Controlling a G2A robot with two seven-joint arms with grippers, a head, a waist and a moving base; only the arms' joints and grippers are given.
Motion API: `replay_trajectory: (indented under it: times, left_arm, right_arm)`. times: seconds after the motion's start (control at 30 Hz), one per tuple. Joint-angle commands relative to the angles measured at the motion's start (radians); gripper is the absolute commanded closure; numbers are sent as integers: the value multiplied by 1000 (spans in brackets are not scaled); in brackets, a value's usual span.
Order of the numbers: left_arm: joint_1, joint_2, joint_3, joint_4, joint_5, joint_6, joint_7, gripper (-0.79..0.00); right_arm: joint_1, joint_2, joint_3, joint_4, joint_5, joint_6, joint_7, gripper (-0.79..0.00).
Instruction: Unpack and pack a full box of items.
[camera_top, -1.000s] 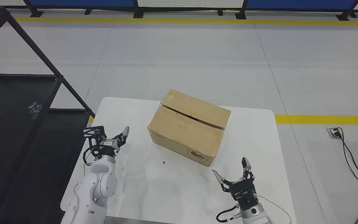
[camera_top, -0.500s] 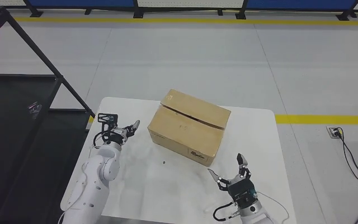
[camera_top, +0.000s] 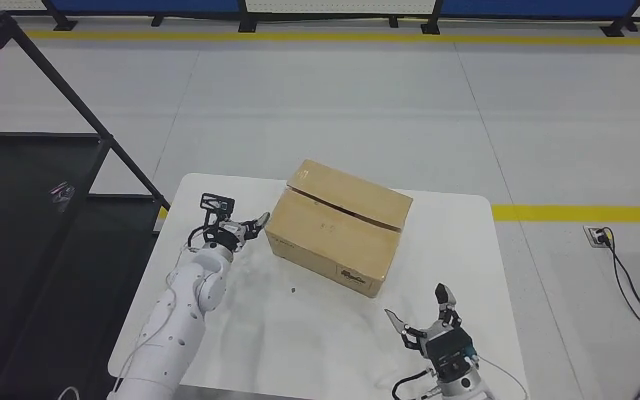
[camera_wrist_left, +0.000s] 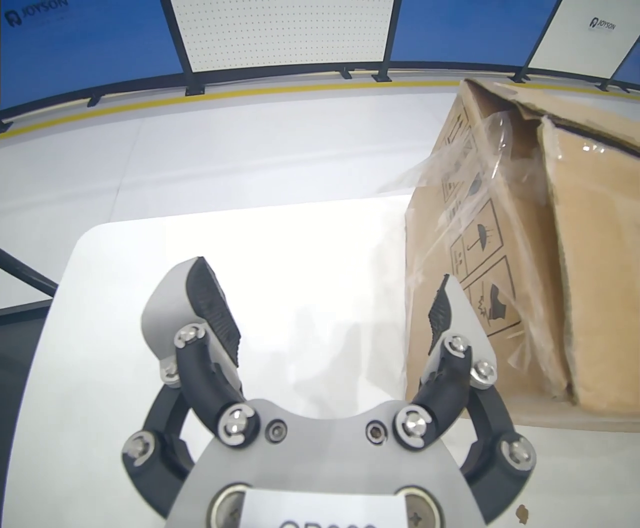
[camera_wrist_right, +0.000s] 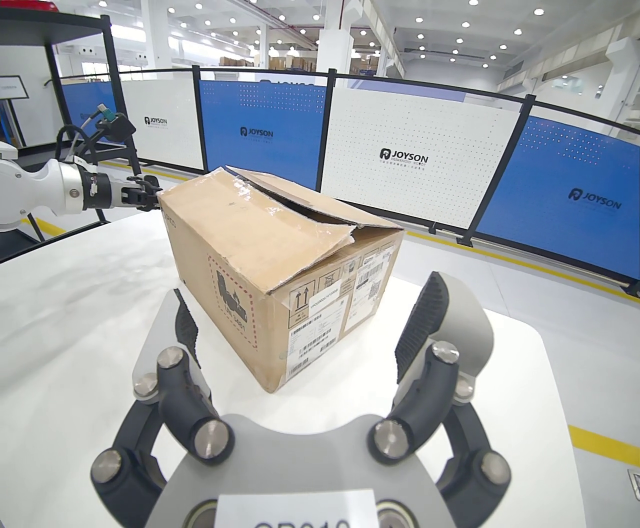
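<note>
We see the left gripper (camera_top: 252, 224) released, its jaws spread wide with nothing between them. It hovers low over the white table (camera_top: 300, 340). The cardboard box (camera_top: 335, 225) stands to the right of this gripper. One fingertip (camera_wrist_left: 442, 300) lies just beside the box's end wall, where loose clear tape (camera_wrist_left: 470, 165) hangs; we cannot tell whether they touch. The box's top flaps are folded down, and one torn flap sits slightly raised. A small dark speck (camera_top: 291, 290) lies on the table between the two grippers. The right gripper (camera_top: 415, 308) is likewise released and holds nothing. The box sits ahead of it and well apart from its fingertips.
</note>
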Motion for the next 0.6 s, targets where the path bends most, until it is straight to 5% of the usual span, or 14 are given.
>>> replay_trajectory:
  times: [0.0,0.57]
  left_arm:
    - [-1,-1,6,5,-3,-22,5,-785]
    - [78,19,2,-104,55,-154,9,-785]
  right_arm:
    - [6,0,-1,4,1,-5,3,-785]
    - [54,2,-5,26,15,-50,17,-785]
